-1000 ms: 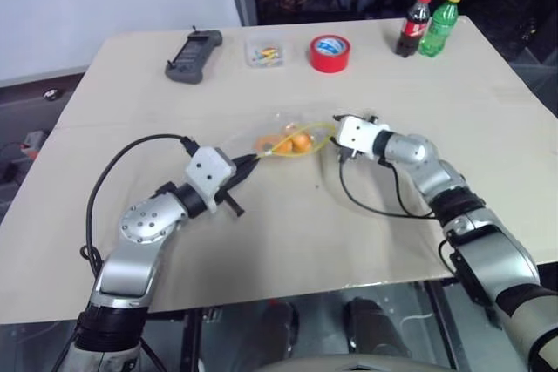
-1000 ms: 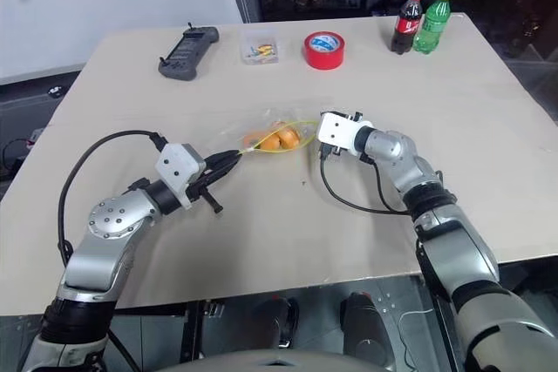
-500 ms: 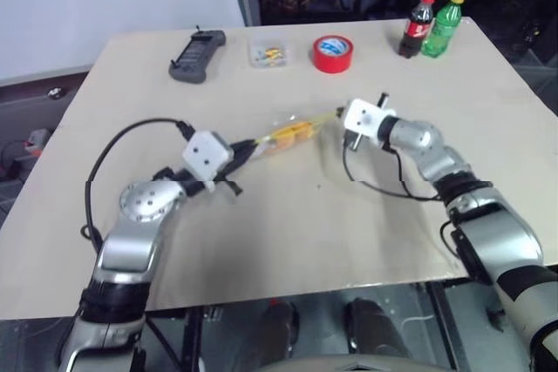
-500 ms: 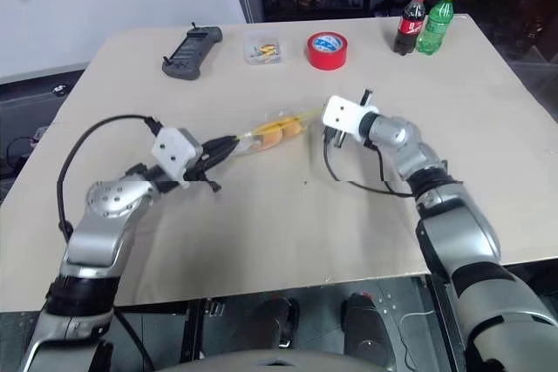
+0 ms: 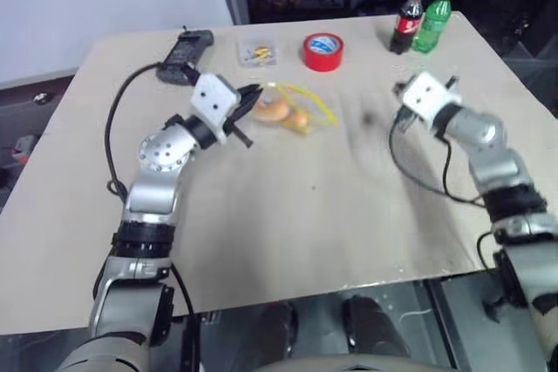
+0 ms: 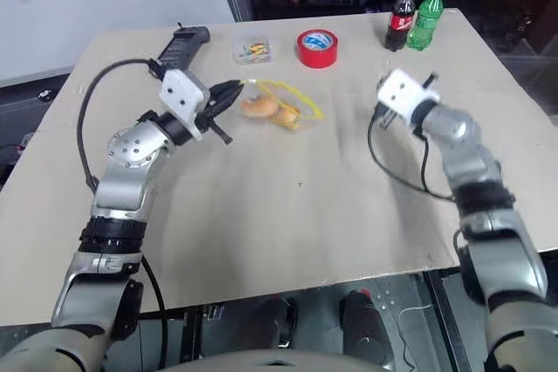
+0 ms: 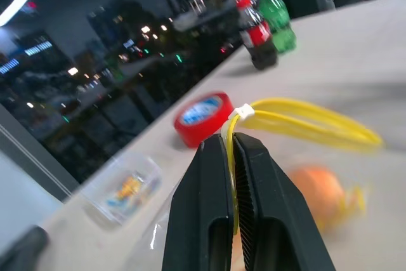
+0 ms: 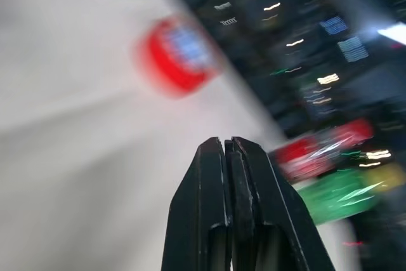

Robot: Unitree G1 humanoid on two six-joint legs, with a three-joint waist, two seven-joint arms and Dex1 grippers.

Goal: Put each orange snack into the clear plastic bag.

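My left pincer [image 7: 229, 147] is clamped on the yellow strip of the clear plastic bag [image 6: 288, 111], lifting that edge while the rest hangs toward the table [image 6: 296, 206]. Both orange snacks [image 6: 268, 109] sit inside the bag, touching each other, just past my fingertips at about 3 o'clock from that pincer in the head view. My right pincer [image 8: 227, 147] has its two fingers pressed together on nothing, held well apart from the bag at about 3 o'clock from it.

No writing is readable. The red tape roll [image 6: 316, 47] has a blue and white label in its middle, too blurred to read. The dark cola bottle [image 6: 400, 16] wears a red label and cap; the green bottle [image 6: 425, 16], touching it, has a yellow cap.

Those bottles stand near the table's far edge at 1 o'clock from the bag. The tape roll lies at 12 o'clock from the bag, the small clear box [image 6: 250, 50] with yellow bits at 11 o'clock, the dark handset [image 6: 181, 43] at 10 o'clock near the far left edge. The near half of the table is open, as is the stretch between the bag and my right pincer.
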